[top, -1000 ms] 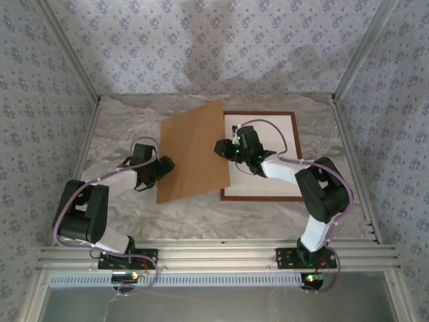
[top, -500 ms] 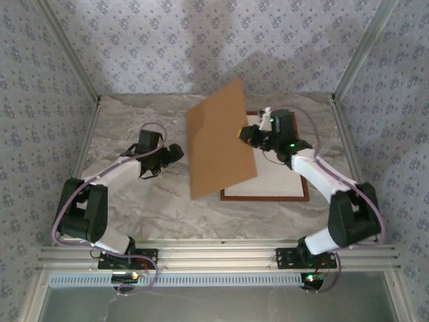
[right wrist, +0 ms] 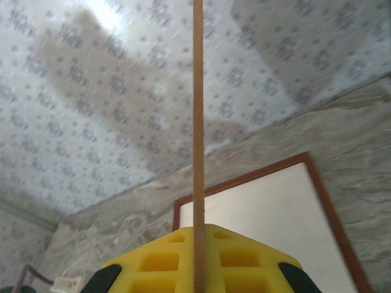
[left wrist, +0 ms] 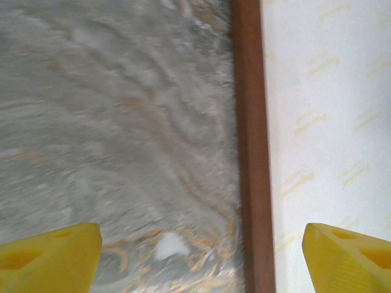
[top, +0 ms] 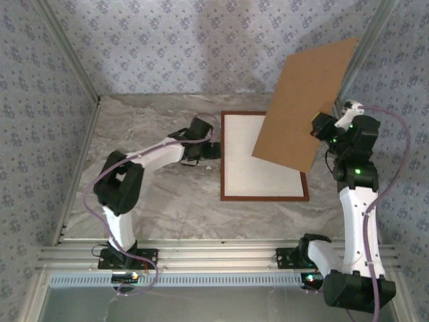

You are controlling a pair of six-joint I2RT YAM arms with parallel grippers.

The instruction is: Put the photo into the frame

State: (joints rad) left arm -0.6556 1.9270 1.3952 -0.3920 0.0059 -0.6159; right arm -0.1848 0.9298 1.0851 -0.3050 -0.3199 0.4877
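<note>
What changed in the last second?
The right gripper, shut on the board, swung it up and to the right, off the frame. The left gripper, open, moved right to the frame's left edge. The frame stayed flat in place.

backing board [top: 305,100] hides the frame [top: 261,197]'s far right corner (top view).
</note>
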